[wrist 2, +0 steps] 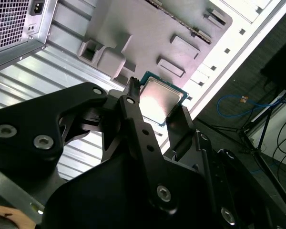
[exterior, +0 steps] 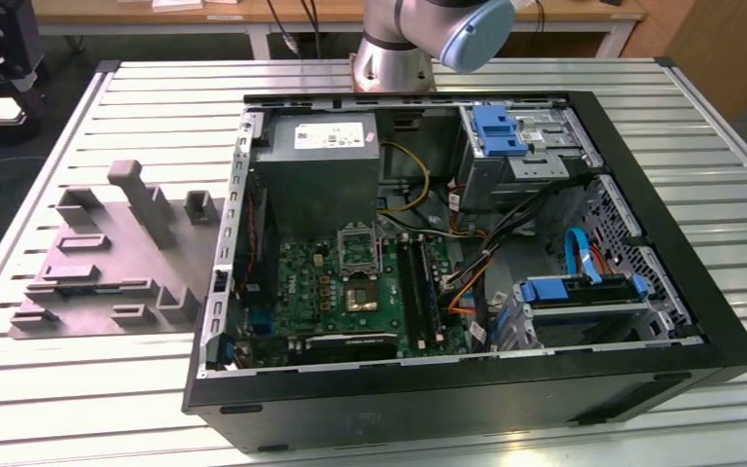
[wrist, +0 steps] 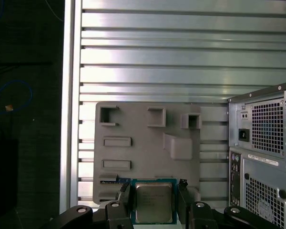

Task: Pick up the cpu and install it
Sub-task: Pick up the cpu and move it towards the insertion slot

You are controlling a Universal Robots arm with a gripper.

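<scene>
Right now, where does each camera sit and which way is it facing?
Exterior view: off the arm, high up, looking down into the open computer case on the slatted table; the arm shows.
Second wrist view: on the arm, looking along the gripper at the cpu it grips.
First wrist view: on the arm, looking past the gripper down at the table.
Shared: both wrist views show the cpu with the grey fixture behind it.
</scene>
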